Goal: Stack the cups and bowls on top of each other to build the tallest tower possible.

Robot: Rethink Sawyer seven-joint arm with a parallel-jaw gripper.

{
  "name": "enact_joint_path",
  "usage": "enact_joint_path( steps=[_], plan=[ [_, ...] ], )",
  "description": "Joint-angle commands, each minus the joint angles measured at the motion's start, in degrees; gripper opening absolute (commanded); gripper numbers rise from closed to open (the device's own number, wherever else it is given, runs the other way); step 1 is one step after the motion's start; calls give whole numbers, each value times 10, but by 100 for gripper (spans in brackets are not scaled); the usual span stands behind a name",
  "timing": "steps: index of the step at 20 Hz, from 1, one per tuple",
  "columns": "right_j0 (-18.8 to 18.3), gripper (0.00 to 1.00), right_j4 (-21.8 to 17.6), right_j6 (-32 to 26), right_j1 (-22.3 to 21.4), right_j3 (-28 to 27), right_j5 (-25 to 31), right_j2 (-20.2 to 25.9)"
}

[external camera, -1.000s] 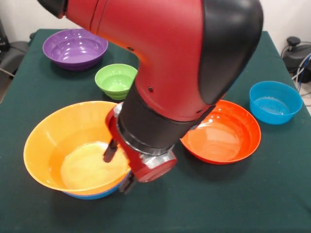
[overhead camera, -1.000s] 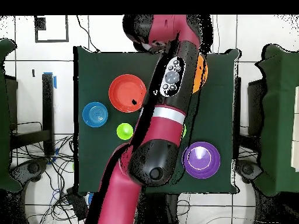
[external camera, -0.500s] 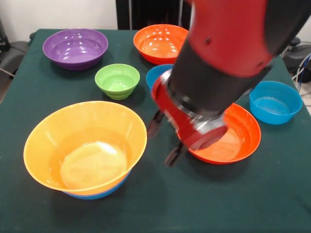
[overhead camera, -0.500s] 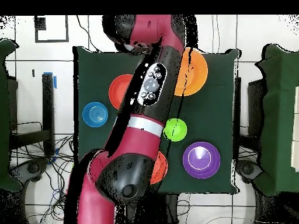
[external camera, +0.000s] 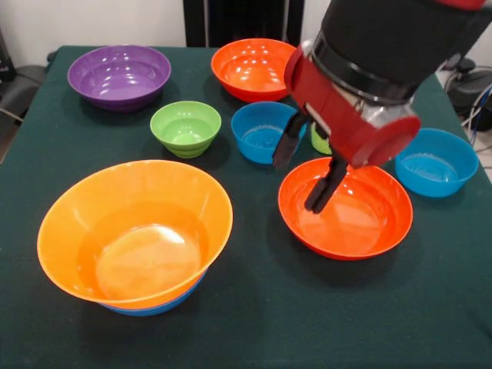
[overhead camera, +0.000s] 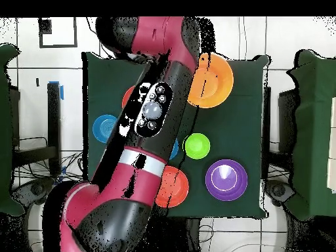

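Observation:
My gripper [external camera: 307, 163] is open and empty, its two black fingers [external camera: 290, 140] spread over the far left rim of a red-orange bowl [external camera: 361, 223] at the front right. A big orange bowl [external camera: 134, 231] sits nested on a blue bowl [external camera: 157, 307] at the front left, and this is the tower. A small lime-green bowl [external camera: 185, 127], a blue bowl [external camera: 257, 132], a purple bowl [external camera: 119, 75], a second red-orange bowl [external camera: 254, 68] and another blue bowl [external camera: 436, 161] stand apart. The lime-green cup [external camera: 319, 143] shows just behind the gripper.
In the overhead view the arm [overhead camera: 151, 118] crosses the table and hides much of its left half. The orange bowl [overhead camera: 215, 82], lime-green bowl [overhead camera: 197, 145], purple bowl [overhead camera: 226, 179], a red-orange bowl [overhead camera: 174, 189] and a blue bowl [overhead camera: 104, 128] show around it.
My gripper has left the big orange bowl's rim and moved right in the front view, to over the near red-orange bowl. The bowls have not moved.

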Motion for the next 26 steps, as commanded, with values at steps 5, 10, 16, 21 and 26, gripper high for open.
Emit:
enact_joint_path(
  steps=[5, 10, 16, 21, 26],
  plan=[
    [25, 100, -79, -102, -75, 197, -70, 130],
    [36, 100, -87, -92, -99, 247, -81, 157],
    [50, 100, -96, -68, -126, 298, -89, 175],
    [51, 100, -114, -55, -135, 322, -107, 180],
    [48, 100, -132, -57, -141, 324, -104, 177]
  ],
)
